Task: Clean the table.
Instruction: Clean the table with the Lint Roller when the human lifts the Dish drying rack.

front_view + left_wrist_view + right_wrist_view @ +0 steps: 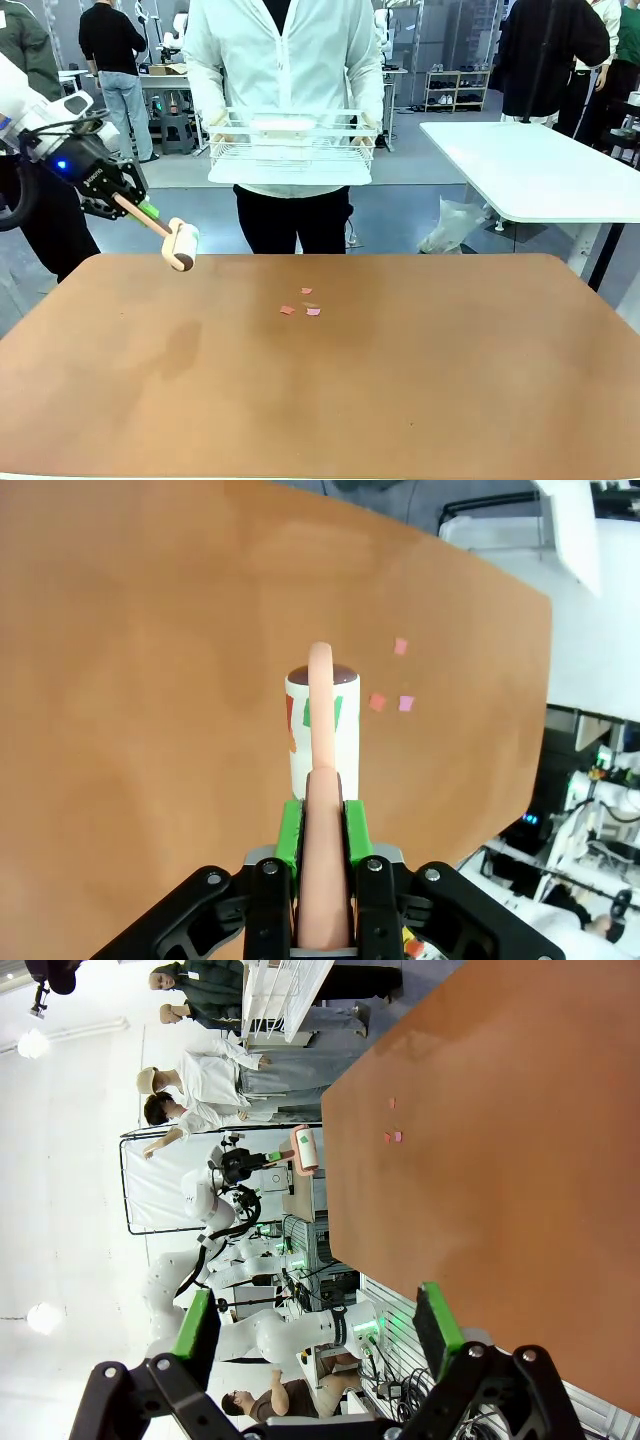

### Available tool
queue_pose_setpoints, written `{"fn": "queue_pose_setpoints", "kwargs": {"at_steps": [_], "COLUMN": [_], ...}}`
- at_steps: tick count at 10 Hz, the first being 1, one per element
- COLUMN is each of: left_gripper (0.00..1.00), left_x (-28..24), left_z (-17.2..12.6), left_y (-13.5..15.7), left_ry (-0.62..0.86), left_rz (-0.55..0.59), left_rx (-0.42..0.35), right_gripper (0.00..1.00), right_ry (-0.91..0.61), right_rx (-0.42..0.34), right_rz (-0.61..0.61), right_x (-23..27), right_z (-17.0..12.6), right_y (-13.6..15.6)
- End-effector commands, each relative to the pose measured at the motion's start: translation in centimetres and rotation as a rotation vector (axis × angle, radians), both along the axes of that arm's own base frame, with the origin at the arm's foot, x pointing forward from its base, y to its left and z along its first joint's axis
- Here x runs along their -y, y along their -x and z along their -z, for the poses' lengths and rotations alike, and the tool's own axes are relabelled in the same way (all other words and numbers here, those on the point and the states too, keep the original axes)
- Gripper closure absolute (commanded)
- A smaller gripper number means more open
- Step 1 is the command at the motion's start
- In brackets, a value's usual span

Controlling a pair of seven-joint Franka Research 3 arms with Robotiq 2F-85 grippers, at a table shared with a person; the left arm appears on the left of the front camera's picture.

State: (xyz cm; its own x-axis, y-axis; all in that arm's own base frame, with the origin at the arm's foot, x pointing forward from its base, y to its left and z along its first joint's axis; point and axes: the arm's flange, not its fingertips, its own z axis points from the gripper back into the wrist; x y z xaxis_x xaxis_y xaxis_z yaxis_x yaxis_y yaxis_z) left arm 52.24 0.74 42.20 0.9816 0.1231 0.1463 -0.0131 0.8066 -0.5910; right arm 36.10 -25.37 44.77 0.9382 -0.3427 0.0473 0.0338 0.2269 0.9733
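Grips the roller [322, 730] by its handle in the clamped left gripper [320, 825], drum just beyond the fingertips, above the table [400, 380] and seemingly clear of it. Leaves the right gripper [315, 1312] spread wide and empty. Lower until the drum seats flat on the top. Roll toward the scraps [303, 305], well ahead of the fingertips. Apply light, even pressure. Overlap passes so that no scrap slips aside.

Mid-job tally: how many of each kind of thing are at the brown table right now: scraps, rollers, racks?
Paper scraps on the table: 3
Lint roller, in the left hand: 1
White wire rack: 1
Total: 5
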Motion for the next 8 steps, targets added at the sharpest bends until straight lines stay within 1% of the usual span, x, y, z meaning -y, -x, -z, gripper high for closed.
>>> {"fn": "queue_pose_setpoints", "kwargs": {"at_steps": [1,2,3,8], "left_gripper": [0.79,0.79,0.79,0.79], "left_x": [-1.1,-1.1,-0.3,-0.2], "left_z": [-0.1,-0.6,0.6,0.7], "left_y": [-0.5,-0.5,-0.3,-0.4], "left_ry": [-0.001,0.024,-0.007,-0.006], "left_rz": [0.032,-0.027,0.011,0.011], "left_rx": [-0.004,0.005,-0.006,-0.008], "right_gripper": [0.0,0.0,0.0,0.0], "right_ry": [0.0,0.0,0.0,0.0], "right_rx": [0.003,0.003,0.003,0.003], "right_rz": [-0.001,-0.001,-0.001,-0.001], "right_x": [0.1,0.1,0.1,0.1], "right_z": [-0.2,-0.2,-0.2,-0.2], "right_y": [0.2,0.2,0.2,0.2]}}
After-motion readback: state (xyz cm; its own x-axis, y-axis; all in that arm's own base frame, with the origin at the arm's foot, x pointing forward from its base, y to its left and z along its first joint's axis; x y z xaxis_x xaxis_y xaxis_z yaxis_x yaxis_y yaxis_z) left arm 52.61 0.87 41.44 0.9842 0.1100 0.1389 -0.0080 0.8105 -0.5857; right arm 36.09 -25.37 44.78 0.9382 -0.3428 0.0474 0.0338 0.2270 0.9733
